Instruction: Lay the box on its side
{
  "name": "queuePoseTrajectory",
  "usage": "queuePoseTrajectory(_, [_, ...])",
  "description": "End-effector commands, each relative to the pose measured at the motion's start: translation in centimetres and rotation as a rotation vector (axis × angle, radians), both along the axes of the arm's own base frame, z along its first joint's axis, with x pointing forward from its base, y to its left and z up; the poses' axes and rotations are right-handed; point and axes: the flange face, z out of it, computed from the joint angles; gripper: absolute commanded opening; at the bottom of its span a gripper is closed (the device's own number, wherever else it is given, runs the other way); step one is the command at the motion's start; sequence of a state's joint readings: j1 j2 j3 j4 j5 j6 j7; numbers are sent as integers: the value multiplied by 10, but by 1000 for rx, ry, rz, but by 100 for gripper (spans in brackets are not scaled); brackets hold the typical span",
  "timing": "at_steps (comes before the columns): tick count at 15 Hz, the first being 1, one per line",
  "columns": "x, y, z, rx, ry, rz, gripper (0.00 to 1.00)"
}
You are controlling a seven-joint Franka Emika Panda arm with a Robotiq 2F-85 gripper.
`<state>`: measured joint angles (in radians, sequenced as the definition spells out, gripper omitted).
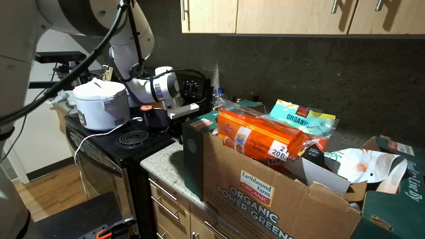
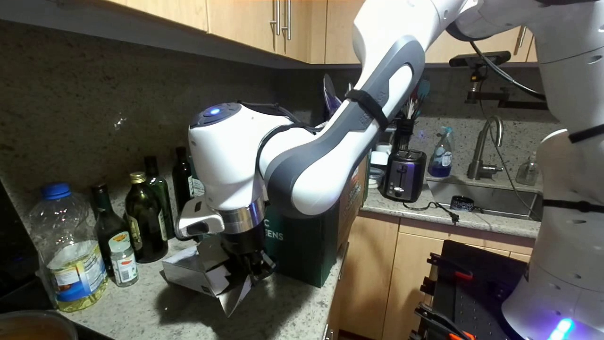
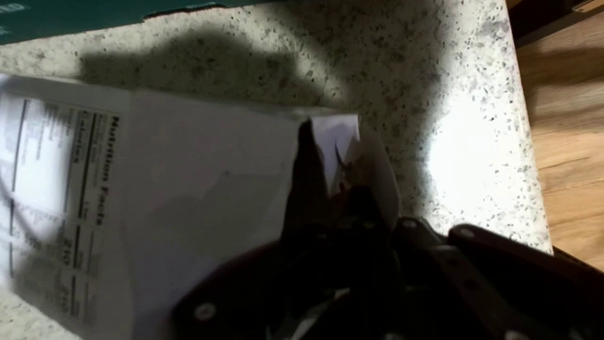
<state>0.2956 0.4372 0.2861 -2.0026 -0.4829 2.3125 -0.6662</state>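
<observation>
1. The gripper (image 3: 334,177) is pointed down at the open end of the box (image 3: 155,203), its fingers (image 3: 306,193) seen close to a pale flap (image 3: 333,130); whether the flap is gripped cannot be told.
2. The box is seen lying on the countertop (image 3: 472,85), its "Nutrition Facts" print (image 3: 107,170) turned upward.
3. A large carton (image 2: 306,250) is seen near it, as are bottles (image 2: 147,222) in an exterior view.

In an exterior view the white and grey arm (image 2: 337,141) rises from its base (image 2: 547,283) at the lower right, bends over at the upper right and slants down to the wrist (image 2: 226,160), left of centre. Below it the gripper (image 2: 257,270) points downward. In the wrist view its dark fingers (image 3: 306,189) reach up from the bottom edge, close together; shadow hides whether they meet.
</observation>
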Motion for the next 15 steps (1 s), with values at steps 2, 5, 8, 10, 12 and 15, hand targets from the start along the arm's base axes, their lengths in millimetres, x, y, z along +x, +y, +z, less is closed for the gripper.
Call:
queuePoseTrajectory(2, [14, 0, 0, 2, 2, 2, 28])
queuePoseTrajectory(5, [15, 2, 3, 3, -3, -1, 46])
queuePoseTrajectory(8, [15, 2, 5, 5, -5, -4, 69])
queuePoseTrajectory(10, [13, 4, 8, 8, 0, -10, 83])
queuePoseTrajectory(12, [9, 6, 13, 10, 5, -12, 90])
queuePoseTrajectory(15, [-1, 10, 22, 43, 15, -21, 91])
